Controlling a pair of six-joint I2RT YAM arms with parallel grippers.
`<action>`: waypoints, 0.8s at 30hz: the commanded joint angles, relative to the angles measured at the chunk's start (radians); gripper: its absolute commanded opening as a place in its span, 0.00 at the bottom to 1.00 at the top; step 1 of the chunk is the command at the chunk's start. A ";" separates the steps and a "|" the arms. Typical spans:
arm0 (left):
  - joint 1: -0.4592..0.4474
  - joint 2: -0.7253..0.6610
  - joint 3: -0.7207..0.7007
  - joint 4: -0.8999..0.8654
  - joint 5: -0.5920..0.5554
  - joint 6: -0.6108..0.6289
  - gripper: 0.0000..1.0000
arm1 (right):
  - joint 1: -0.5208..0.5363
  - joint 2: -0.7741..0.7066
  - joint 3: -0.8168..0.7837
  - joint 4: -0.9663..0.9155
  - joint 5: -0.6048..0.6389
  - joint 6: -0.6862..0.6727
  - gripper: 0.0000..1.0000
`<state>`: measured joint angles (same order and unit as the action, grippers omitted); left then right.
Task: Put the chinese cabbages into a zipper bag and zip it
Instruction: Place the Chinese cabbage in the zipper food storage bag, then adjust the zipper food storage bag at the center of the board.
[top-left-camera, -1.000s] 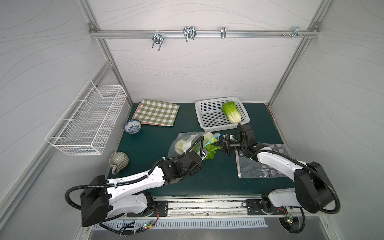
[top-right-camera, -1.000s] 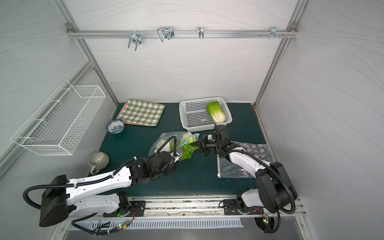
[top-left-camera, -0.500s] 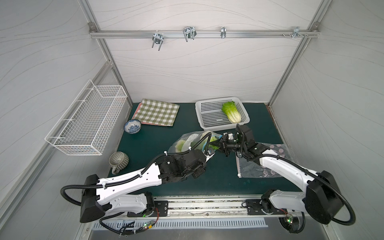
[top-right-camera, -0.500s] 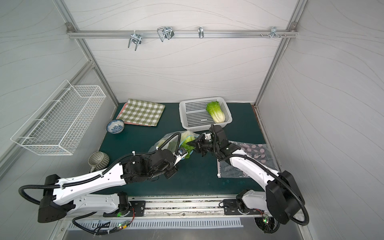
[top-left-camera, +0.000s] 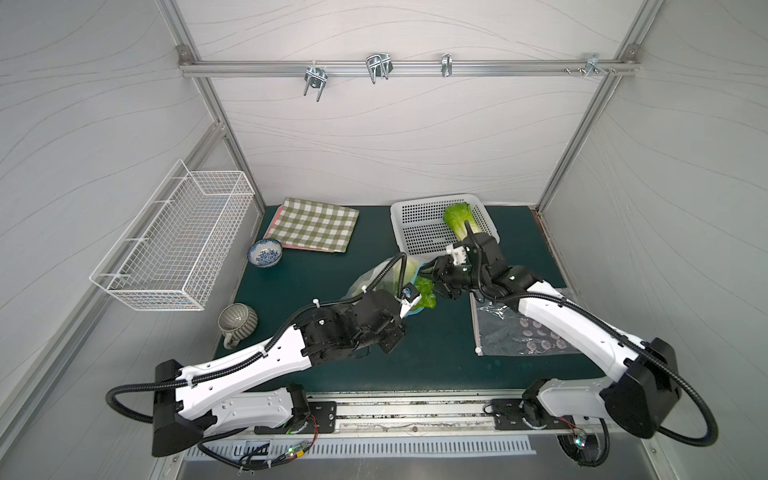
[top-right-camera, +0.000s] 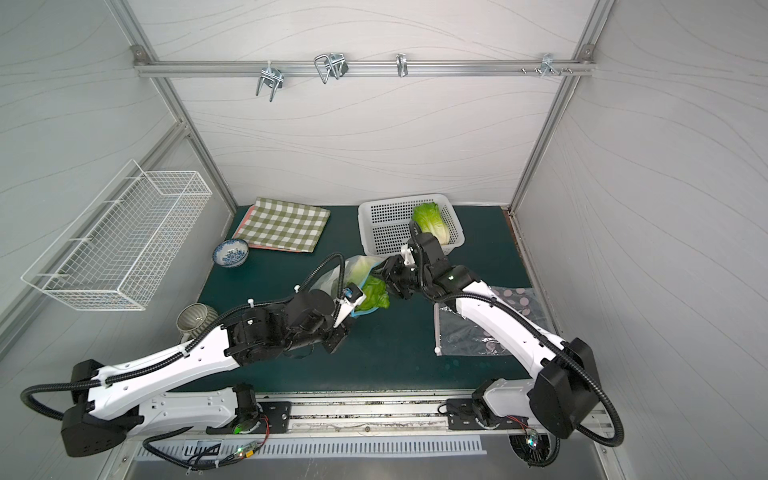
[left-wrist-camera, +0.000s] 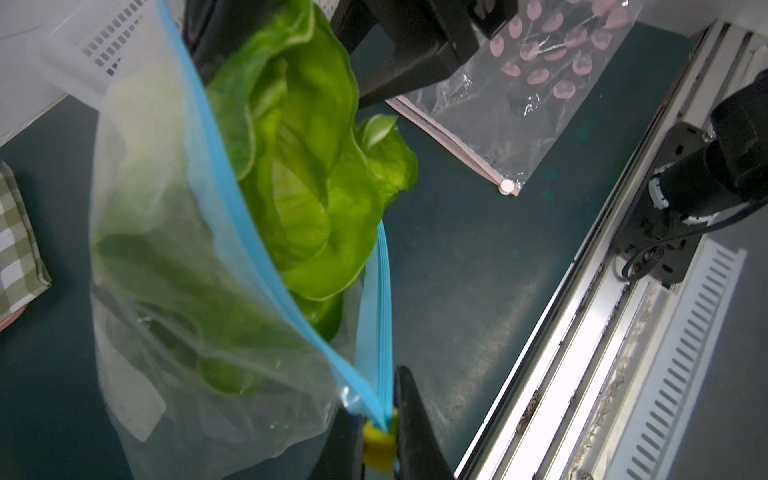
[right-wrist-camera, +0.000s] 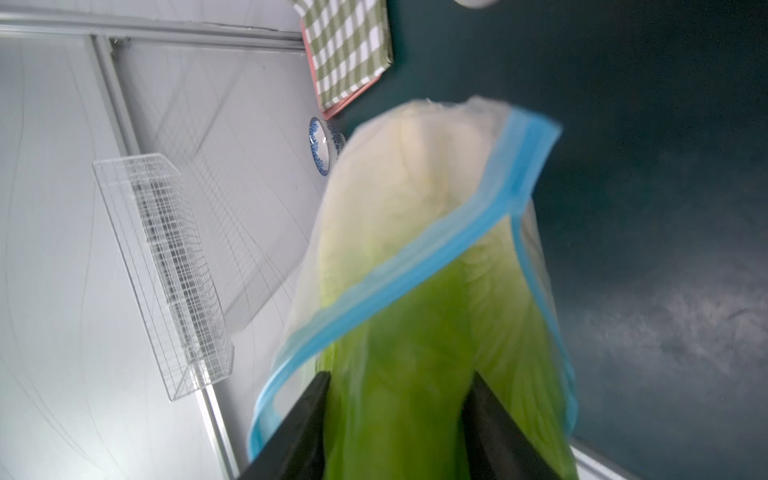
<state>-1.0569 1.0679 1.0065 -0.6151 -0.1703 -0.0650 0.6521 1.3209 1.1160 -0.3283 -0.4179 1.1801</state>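
Observation:
A clear zipper bag (top-left-camera: 372, 282) with a blue zip strip stands lifted at mid-table. My left gripper (left-wrist-camera: 380, 436) is shut on the bag's corner at the yellow slider (left-wrist-camera: 378, 446). One chinese cabbage (left-wrist-camera: 166, 249) lies inside the bag. Another cabbage (top-left-camera: 426, 293) is partly in the mouth, its green leaves (left-wrist-camera: 307, 166) sticking out. My right gripper (right-wrist-camera: 399, 415) has its jaws spread, with that leafy end between them. A further cabbage (top-left-camera: 459, 218) lies in the white basket (top-left-camera: 401, 210); it and the right gripper (top-right-camera: 386, 278) show in both top views.
A second zipper bag (top-left-camera: 523, 332) with pink dots lies flat under the right arm. A checkered cloth (top-left-camera: 316, 224), a blue-patterned bowl (top-left-camera: 265, 253) and a striped cup (top-left-camera: 237, 322) sit to the left. A wire basket (top-left-camera: 174, 245) hangs on the left wall.
The right gripper has risen at the bag's mouth with the cabbage and its jaws have spread apart. The left arm has lifted the bag's corner slightly.

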 joint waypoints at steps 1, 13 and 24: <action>0.057 -0.031 0.067 0.043 0.062 -0.028 0.00 | -0.036 0.028 0.100 -0.154 -0.138 -0.254 0.58; 0.125 -0.022 0.115 -0.001 0.124 -0.015 0.00 | -0.179 -0.016 0.145 -0.444 -0.040 -0.537 0.45; 0.172 0.008 0.144 -0.023 0.153 0.007 0.00 | -0.068 -0.222 -0.150 -0.400 0.043 -0.605 0.53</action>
<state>-0.9119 1.0660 1.0760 -0.6674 -0.0364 -0.0780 0.5613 1.1912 1.0058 -0.7136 -0.4221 0.6346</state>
